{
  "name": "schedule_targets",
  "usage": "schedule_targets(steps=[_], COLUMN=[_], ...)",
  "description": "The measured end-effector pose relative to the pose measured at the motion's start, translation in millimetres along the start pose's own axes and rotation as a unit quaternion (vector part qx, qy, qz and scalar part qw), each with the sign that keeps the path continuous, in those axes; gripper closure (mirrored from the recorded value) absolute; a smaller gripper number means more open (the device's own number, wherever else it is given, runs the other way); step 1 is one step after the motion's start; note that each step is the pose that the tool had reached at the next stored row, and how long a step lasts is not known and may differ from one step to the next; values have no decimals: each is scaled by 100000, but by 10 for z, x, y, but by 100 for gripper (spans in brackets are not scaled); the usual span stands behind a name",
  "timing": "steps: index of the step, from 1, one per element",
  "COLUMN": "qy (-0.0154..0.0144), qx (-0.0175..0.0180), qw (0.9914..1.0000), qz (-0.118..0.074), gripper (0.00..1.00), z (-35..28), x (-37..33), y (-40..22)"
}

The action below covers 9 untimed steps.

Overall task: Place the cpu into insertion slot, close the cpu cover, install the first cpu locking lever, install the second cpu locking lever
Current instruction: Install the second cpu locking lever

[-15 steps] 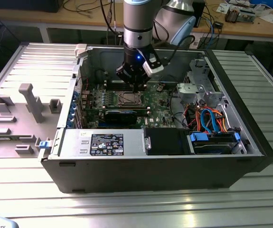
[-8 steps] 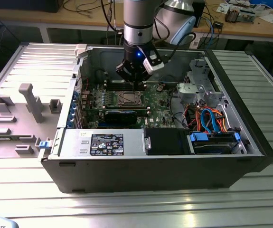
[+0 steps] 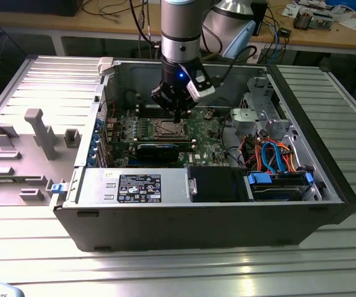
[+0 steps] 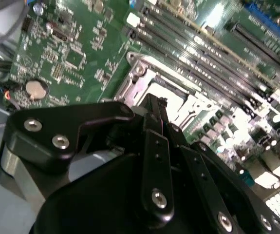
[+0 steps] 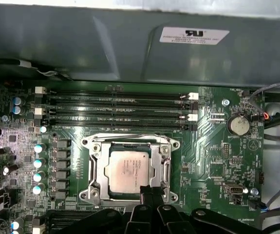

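Observation:
The cpu (image 5: 126, 169) lies flat in the insertion slot (image 3: 167, 129) on the green board, its silver-grey top showing. The cpu cover (image 5: 167, 168), a silver frame, lies down around the chip. A thin wire lever (image 5: 130, 137) runs along one edge of the frame. My gripper (image 5: 148, 191) hangs just above one edge of the socket with its black fingers (image 5: 154, 202) pressed together and nothing between them. In the second wrist view the gripper (image 4: 155, 101) tips reach the silver socket frame (image 4: 139, 73). The exterior view shows the gripper (image 3: 177, 117) straight over the socket.
Long black memory slots (image 5: 115, 108) run beside the socket, with a row of capacitors (image 5: 38, 163) on another side. The open computer case's wall (image 3: 128, 77) stands behind. A drive bay with coloured cables (image 3: 273, 154) fills the exterior view's right. A grey fixture (image 3: 38, 133) sits outside the case.

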<state>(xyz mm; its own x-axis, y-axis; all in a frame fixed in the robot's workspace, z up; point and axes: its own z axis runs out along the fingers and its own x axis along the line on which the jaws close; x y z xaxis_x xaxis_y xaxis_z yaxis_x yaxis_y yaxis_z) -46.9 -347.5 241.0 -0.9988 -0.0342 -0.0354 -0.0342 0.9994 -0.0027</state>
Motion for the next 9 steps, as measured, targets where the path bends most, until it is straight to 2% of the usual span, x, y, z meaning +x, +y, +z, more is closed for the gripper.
schedule_targets(steps=[9], qy=[1], qx=[11], qw=[100000], qz=[116], gripper=[89], z=[1], x=[5], y=[-5])
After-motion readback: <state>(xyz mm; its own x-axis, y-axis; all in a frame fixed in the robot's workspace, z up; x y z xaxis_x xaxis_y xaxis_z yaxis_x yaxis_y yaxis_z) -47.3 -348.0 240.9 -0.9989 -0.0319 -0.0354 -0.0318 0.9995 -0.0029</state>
